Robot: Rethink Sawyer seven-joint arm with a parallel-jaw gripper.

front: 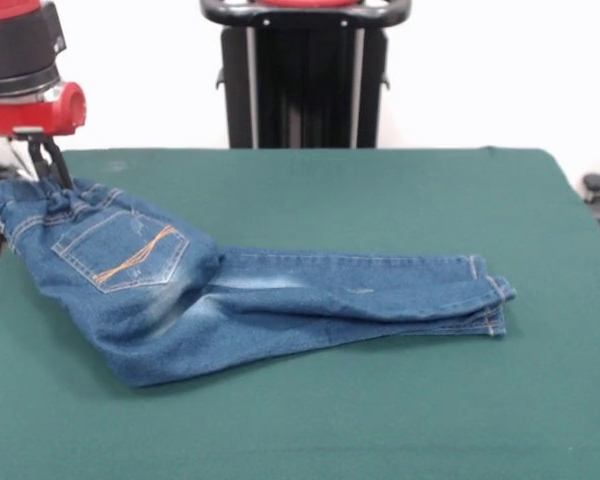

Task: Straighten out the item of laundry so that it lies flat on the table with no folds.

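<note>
Nearest the camera stretches the bare front of the large rectangular desk (310, 420) with its dark green felt-like top. At the far left, the red and black arm comes down from above, and its gripper (48, 172) has its dark fingers (59, 165) closed on the elastic waistband of the small pair of blue denim jeans (230, 295), holding that end up off the desk. From there the jeans slope down to the right: the seat shows one back pocket (125, 250) with orange stitching (a faded whitish patch sits just right of it). Further right the two legs lie folded one on the other, flat on the desk, and their hems (492, 300) end right of centre, well short of the desk's right edge.
</note>
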